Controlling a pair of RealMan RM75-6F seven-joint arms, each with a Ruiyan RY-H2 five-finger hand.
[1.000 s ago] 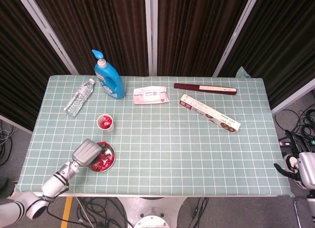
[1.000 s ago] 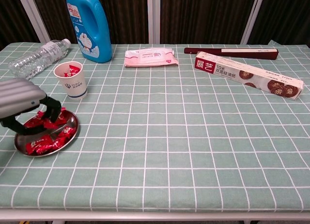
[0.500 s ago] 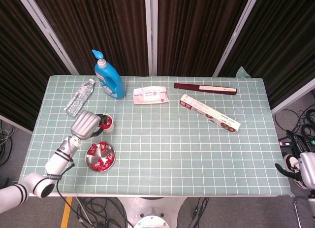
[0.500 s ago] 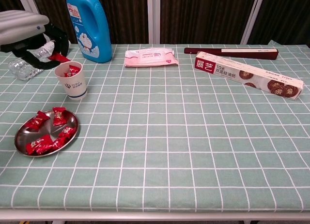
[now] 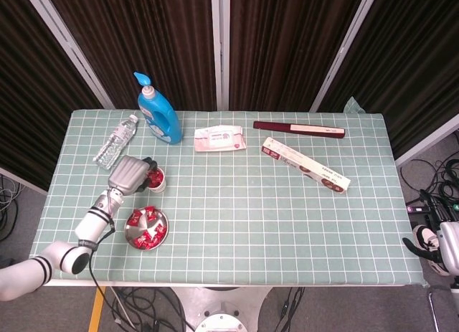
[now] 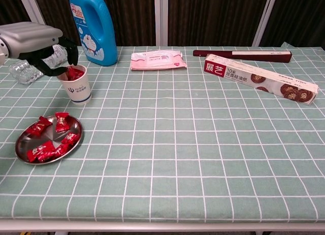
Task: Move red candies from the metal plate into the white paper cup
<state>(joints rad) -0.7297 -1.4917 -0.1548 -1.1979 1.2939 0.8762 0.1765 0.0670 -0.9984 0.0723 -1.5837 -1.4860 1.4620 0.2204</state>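
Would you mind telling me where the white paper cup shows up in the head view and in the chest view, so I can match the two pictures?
Head view: the white paper cup stands at the table's left, just above the metal plate, under the left hand.
Chest view: the cup is at upper left, above the plate, the hand's fingertips at its mouth.
Shared landmark: the blue bottle behind the cup.

Reading "展艺" in white on the red end panel of the long box (image 6: 260, 78), with "10米" just beside it on the cream face. Showing a Doraemon cartoon label on the blue bottle (image 6: 93, 24). Bearing small dark print, too small to read, on the white paper cup (image 6: 75, 85).
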